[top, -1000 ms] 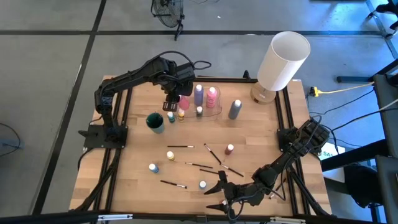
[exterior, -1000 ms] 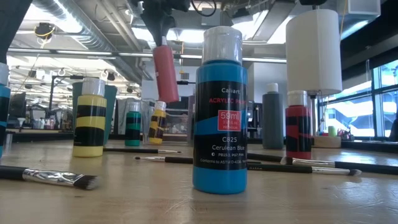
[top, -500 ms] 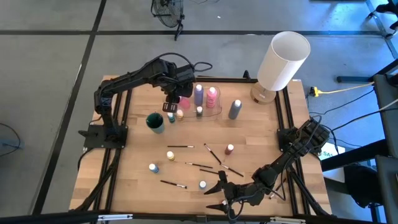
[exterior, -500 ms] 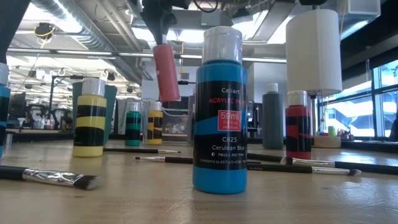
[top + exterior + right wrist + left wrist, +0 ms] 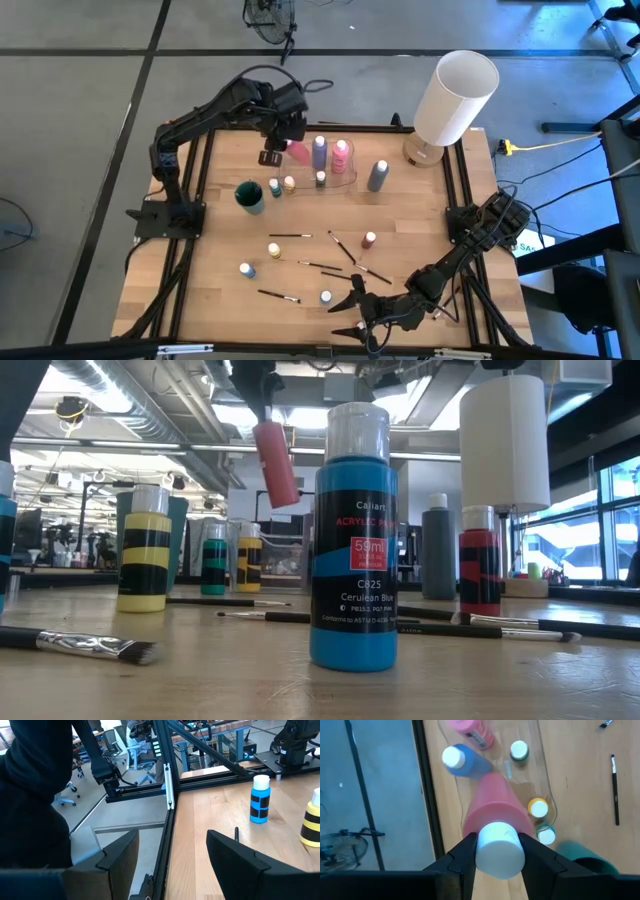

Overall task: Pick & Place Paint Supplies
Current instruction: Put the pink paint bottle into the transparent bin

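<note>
My left gripper (image 5: 281,150) hangs over the table's far left part, shut on a pink paint bottle (image 5: 276,464) with a white cap. Below it stand a purple bottle (image 5: 319,150), a second pink bottle (image 5: 341,155) and a small bottle (image 5: 320,179) on a clear tray (image 5: 352,180). Small yellow (image 5: 289,185) and green (image 5: 275,188) bottles stand beside the tray. Thin brushes (image 5: 290,236) and several tiny bottles (image 5: 273,250) lie and stand on the near half. My right gripper (image 5: 345,310) waits open at the near edge. My left gripper pinches the pink bottle's white cap (image 5: 500,851) between its two fingers (image 5: 464,856), one on each side. The fingers come from above, pointing steeply down. The bottle hangs below them, lifted clear of the table and tilted, its base (image 5: 285,498) swung to one side.
A big white lamp (image 5: 455,98) stands at the far right corner, a grey bottle (image 5: 377,175) near it. A teal cup (image 5: 249,196) stands at the left. A black frame (image 5: 200,190) rims the table.
My left gripper has risen and gone a little toward the table's far edge, still shut on the pink bottle. The bottle has gone up with it and tilts more than before. The small yellow bottle by the tray, leaning before, now stands upright.
</note>
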Controlling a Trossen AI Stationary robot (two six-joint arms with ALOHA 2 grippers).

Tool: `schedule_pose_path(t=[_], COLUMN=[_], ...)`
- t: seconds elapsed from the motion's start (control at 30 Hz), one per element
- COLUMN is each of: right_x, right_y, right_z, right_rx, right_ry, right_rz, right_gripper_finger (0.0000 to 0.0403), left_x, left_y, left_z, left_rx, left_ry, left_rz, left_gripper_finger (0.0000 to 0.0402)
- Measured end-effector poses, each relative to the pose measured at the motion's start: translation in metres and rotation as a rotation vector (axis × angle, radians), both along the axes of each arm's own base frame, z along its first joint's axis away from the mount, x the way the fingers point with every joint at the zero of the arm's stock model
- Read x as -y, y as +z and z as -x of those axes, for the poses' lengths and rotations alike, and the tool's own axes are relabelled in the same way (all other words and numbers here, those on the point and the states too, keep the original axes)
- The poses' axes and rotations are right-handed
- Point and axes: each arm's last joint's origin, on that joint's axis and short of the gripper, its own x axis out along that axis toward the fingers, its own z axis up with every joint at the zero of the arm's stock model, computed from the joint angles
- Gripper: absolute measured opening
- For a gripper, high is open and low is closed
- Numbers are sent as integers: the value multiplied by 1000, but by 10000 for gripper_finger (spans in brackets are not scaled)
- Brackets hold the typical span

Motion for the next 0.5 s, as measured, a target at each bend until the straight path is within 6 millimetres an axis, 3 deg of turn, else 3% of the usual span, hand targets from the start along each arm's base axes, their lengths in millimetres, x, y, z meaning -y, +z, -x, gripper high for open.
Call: schedule_pose_path(t=[0.2, 0.5], right_x=[0, 0], right_y=[0, 0], right_z=[0, 0], right_rx=[0, 0], right_ry=[-1, -1], right_rz=[-2, -3], right_gripper_finger=[236, 236], left_x=[-22, -40], left_y=[-4, -13], left_z=[6, 1], left_rx=[9, 24], left_ry=[48, 61], left_rz=[50, 78], left_gripper_finger=[118, 118])
